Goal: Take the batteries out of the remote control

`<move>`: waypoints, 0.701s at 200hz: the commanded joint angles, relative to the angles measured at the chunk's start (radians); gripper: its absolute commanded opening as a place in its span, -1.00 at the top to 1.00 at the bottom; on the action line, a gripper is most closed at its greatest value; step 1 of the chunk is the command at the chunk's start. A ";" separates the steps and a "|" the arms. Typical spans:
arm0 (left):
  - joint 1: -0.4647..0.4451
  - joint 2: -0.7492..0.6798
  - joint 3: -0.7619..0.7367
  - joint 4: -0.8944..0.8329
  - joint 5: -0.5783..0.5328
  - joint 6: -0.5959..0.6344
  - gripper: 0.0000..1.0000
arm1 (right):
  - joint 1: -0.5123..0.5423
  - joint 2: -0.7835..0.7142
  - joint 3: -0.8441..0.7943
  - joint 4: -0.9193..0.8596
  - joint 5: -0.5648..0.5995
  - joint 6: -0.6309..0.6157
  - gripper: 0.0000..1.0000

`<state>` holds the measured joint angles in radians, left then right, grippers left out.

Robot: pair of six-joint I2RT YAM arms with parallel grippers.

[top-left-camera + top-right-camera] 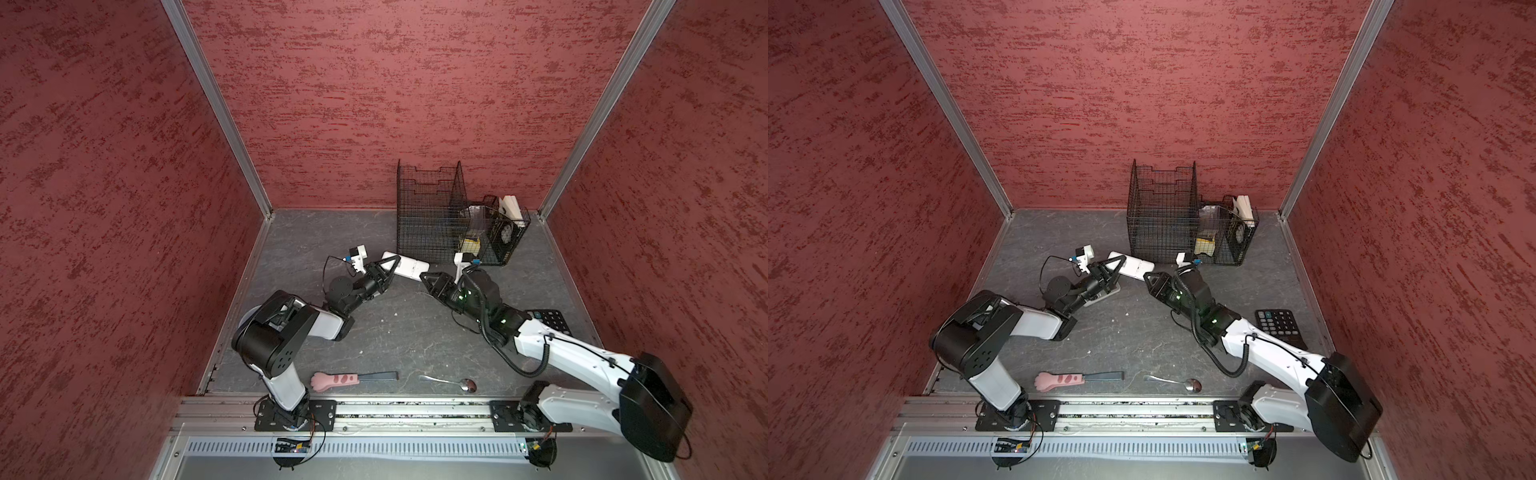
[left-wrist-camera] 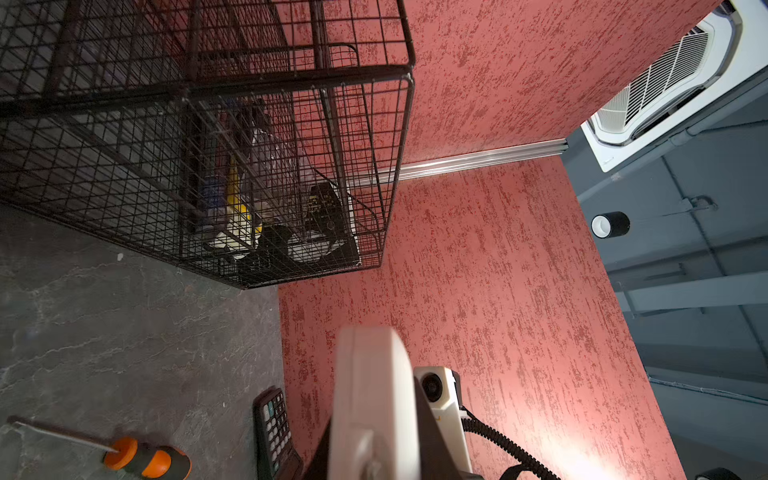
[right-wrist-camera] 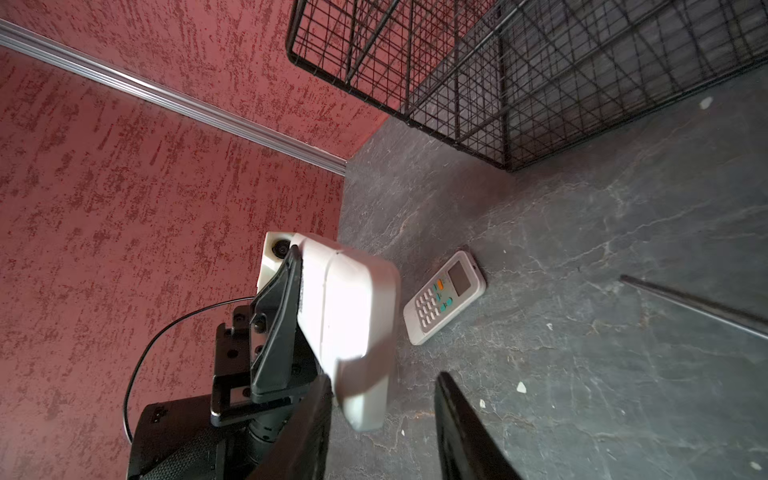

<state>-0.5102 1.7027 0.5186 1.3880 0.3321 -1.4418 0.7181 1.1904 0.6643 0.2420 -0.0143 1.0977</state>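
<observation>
**Remote lifted at the wire basket, batteries out of sight**

The left tool (image 1: 392, 266) is clamping a white remote control (image 1: 409, 268) and holding it above the dark worktop (image 1: 399, 332), just in front of the black wire basket (image 1: 432, 216). In the right wrist view the remote (image 3: 349, 316) is showing only its plain white back, glaring in the light, so I cannot make out whether the cover is on or off. The batteries are not showing anywhere; if they are inside the remote, its shell is hiding them.

The right tool (image 1: 428, 279) is hovering at the free end of the remote, its jaws standing apart with that end between them; whether a fingertip (image 3: 307, 419) is touching the casing I cannot tell.

A second, smaller remote (image 3: 444, 297) with pale, green and orange buttons is lying face up on the worktop below the held one; the left arm is covering most of it in both top views. An orange-handled screwdriver (image 2: 141, 457) is lying near a black calculator (image 2: 276, 432), both cut off by the frame edge. Toward the front rail a pink paw-shaped utensil (image 1: 353, 380) and a metal spoon (image 1: 451, 382) are lying apart. The basket's contents are blurring behind the mesh.
</observation>
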 commanded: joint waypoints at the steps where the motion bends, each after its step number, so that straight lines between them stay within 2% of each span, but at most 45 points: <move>1: -0.004 0.014 0.019 0.026 -0.002 0.020 1.00 | -0.011 -0.028 -0.003 0.067 0.014 0.063 0.17; 140: -0.010 0.017 0.019 0.026 -0.002 0.022 1.00 | -0.026 -0.002 -0.014 0.123 -0.027 0.096 0.19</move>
<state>-0.5117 1.7027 0.5186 1.3880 0.3317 -1.4403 0.6983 1.1812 0.6575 0.3260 -0.0235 1.1454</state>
